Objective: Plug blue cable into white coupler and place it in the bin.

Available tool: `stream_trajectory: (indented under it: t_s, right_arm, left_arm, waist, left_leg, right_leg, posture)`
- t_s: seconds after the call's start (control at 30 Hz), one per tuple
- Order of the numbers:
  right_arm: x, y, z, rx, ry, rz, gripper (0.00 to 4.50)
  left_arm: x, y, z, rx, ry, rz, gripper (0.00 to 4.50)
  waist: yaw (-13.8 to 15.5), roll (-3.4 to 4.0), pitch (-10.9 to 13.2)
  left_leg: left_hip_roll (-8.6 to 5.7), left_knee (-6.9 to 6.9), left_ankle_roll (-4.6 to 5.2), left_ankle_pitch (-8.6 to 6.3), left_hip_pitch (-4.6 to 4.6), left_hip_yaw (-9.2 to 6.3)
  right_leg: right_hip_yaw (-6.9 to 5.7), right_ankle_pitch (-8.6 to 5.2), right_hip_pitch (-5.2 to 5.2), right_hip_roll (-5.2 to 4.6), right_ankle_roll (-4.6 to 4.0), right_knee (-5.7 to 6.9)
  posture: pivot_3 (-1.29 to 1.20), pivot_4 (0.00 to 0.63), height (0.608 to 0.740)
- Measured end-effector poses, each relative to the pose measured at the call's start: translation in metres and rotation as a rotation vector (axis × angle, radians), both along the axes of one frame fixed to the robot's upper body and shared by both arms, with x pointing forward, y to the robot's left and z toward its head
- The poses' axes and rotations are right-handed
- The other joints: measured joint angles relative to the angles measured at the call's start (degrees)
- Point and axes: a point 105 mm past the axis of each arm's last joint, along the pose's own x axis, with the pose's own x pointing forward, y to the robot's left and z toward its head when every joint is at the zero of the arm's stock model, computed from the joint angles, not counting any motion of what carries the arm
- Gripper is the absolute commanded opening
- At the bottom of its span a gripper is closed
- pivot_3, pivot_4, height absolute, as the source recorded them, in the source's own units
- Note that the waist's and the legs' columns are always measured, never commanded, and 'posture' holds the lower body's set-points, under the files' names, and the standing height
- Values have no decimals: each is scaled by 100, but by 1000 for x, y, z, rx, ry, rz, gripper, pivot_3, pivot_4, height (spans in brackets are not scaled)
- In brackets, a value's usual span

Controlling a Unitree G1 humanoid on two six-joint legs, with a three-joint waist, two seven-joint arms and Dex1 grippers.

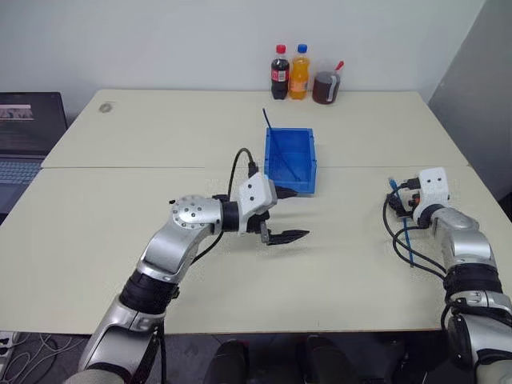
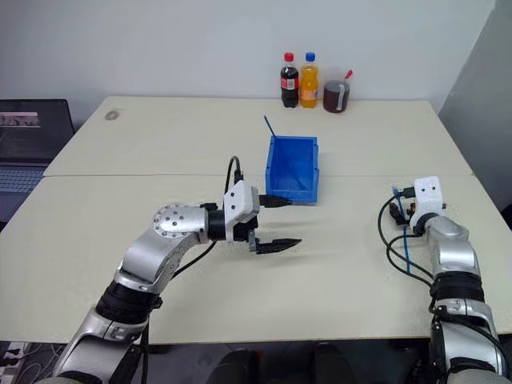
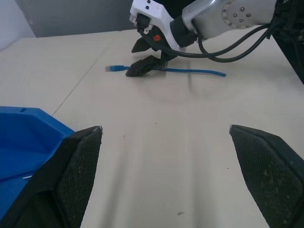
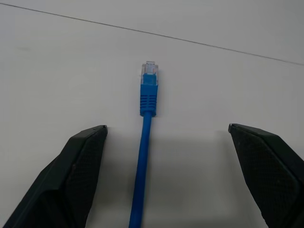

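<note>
The blue cable (image 4: 145,142) lies on the table at the right, its pale plug (image 4: 149,69) pointing away from me. My right gripper (image 1: 398,200) stands open over it, one finger on each side of the cord and clear of it; the cable's tail (image 1: 408,244) runs back beside the arm. The blue bin (image 1: 290,160) stands at mid-table. My left gripper (image 1: 290,214) hovers open and empty just in front of the bin, turned to the right toward the right gripper (image 3: 142,56) and the cable (image 3: 190,71). The white coupler is out of view.
A darker blue cable (image 1: 270,132) sticks up out of the bin. Two bottles (image 1: 290,72) and a dark jar (image 1: 326,86) stand at the table's far edge. A laptop (image 1: 28,136) sits at the far left. Black robot wires (image 1: 396,232) loop beside the right wrist.
</note>
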Motion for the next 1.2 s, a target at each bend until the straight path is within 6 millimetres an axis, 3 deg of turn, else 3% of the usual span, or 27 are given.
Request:
stream_trajectory:
  t_s: [0.1,0.13,0.2,0.7,0.87,1.07,1.2]
  right_arm:
    - [3,1,-2,85,39,1,4355]
    - [3,1,-3,98,46,2,3991]
    - [3,2,-4,123,58,13,3778]
    - [0,0,-2,177,95,37,107]
    - [-2,7,-2,141,96,88,45]
    - [-10,30,-3,41,99,255,45]
    - [-29,68,1,-30,141,570,45]
  left_arm:
    - [1,-1,2,5,-4,-16,4500]
    - [1,-1,2,6,-3,-21,4500]
    - [1,0,0,9,7,-22,4500]
    - [2,6,0,20,26,-12,4500]
    - [-1,5,13,-27,33,1,4500]
    - [-6,12,19,-51,5,40,4500]
    - [-4,56,19,-50,4,219,4500]
  waist:
    - [-11,0,0]
    - [-17,0,0]
    - [-22,0,0]
    - [-18,0,-1]
    - [-18,-1,0]
    - [-40,0,0]
    - [-104,6,4]
  left_leg:
    - [2,2,0,0,4,2]
    - [2,2,0,0,5,2]
    - [3,3,0,0,5,1]
    - [4,5,0,0,4,-1]
    - [4,5,0,0,1,-3]
    - [7,5,0,0,4,-4]
    - [12,2,0,0,5,-8]
  right_leg:
    - [2,0,1,2,2,2]
    - [2,0,2,3,3,3]
    - [2,0,2,4,3,4]
    - [1,0,3,4,3,4]
    - [2,-2,3,4,6,4]
    - [3,-6,2,6,13,6]
    - [2,-8,-2,8,15,6]
  posture:
    - [0,150,740]
    - [0,150,740]
    - [0,150,740]
    - [0,150,740]
    - [0,150,740]
    - [0,150,740]
    - [0,150,740]
